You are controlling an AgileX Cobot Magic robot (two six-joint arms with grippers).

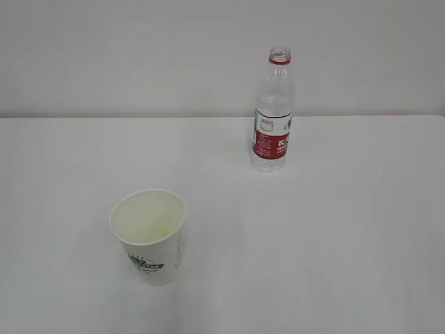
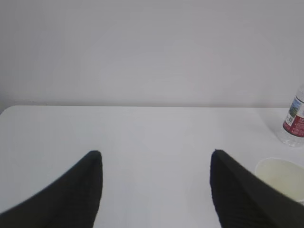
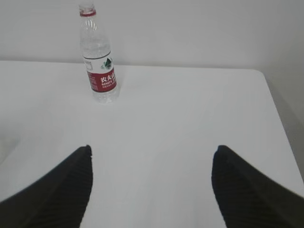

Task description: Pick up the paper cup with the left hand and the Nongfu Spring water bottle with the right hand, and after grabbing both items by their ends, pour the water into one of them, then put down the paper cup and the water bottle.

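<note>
1. The paper cup stands upright on the white table, its mouth open and its cream inside showing; the dark green logo faces the near side.
2. The Nongfu Spring water bottle stands upright, well apart from the cup, behind it and off to its right near the table's back edge. It has no cap, and I cannot tell how much water is in it.
3. The left hand hangs above the table to the left of the cup, its two black fingers spread wide with nothing between them; the cup's rim shows just beyond its right finger.
4. The right hand sits well short of the bottle, its fingers wide apart and holding nothing.
</note>
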